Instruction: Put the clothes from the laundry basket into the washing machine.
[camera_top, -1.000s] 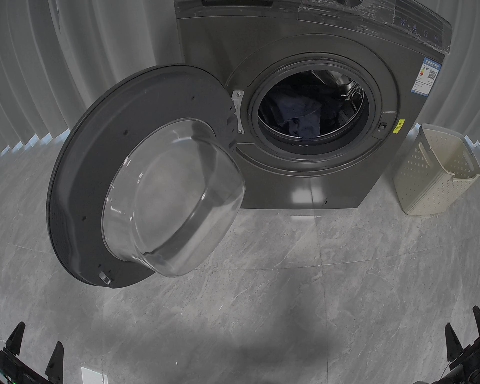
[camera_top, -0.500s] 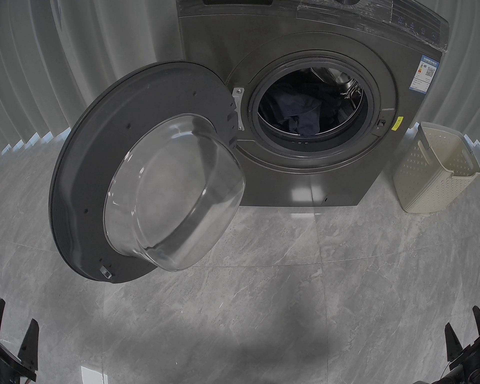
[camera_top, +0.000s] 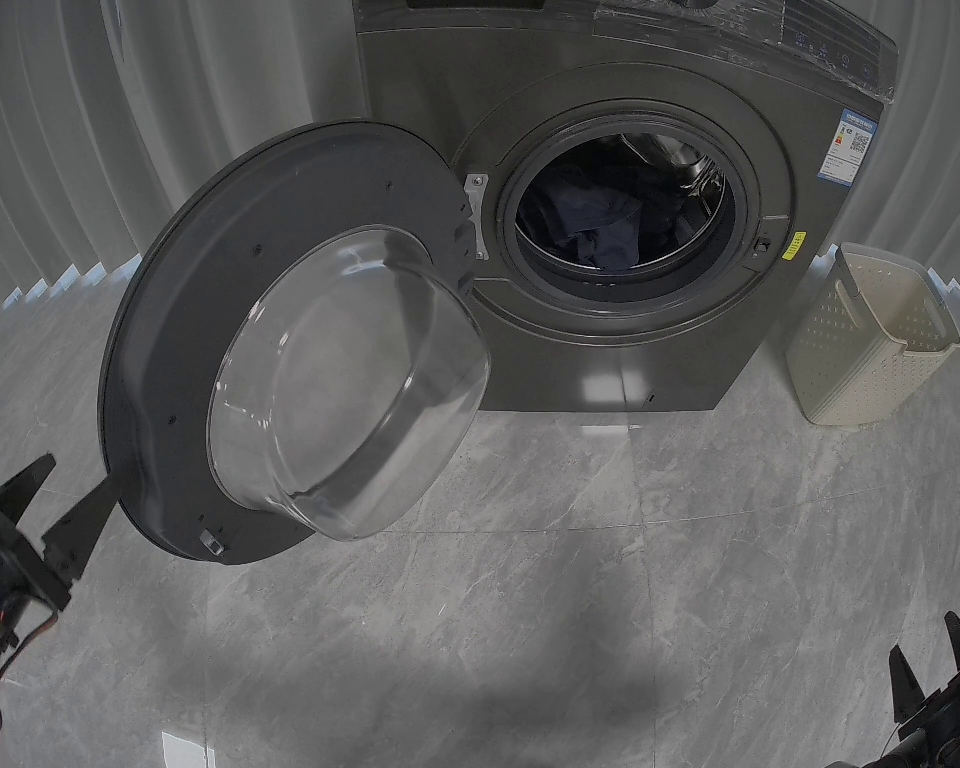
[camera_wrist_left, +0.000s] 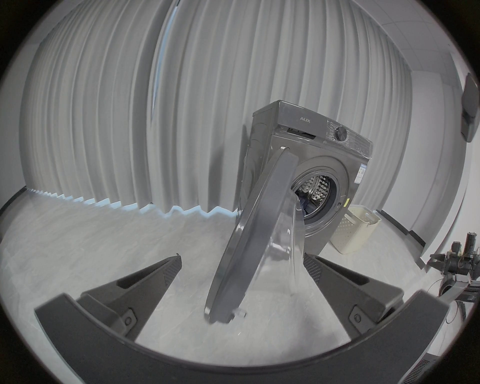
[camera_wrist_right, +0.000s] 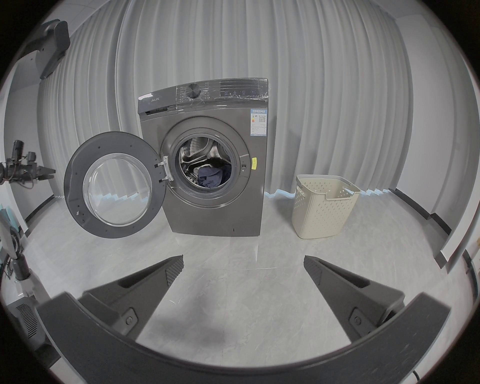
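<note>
Several dark clothes (camera_top: 595, 225) already in washing machine (camera_top: 620, 370) drum, door (camera_top: 190, 300) wide open. Laundry basket (camera_top: 880, 340) just beside machine, seemingly empty. Left gripper (camera_top: 78, 478) near door rim, right gripper (camera_top: 922, 635) low; both spread apart, holding nothing. Loading likely finished.

Looks down from the head, close onto washing machine (camera_top: 600, 350) and open door (camera_top: 180, 330); faces that door edge-on from the left wrist; frames machine, door and laundry basket (camera_wrist_right: 322, 210) frontally, farther back, from the right wrist.
</note>
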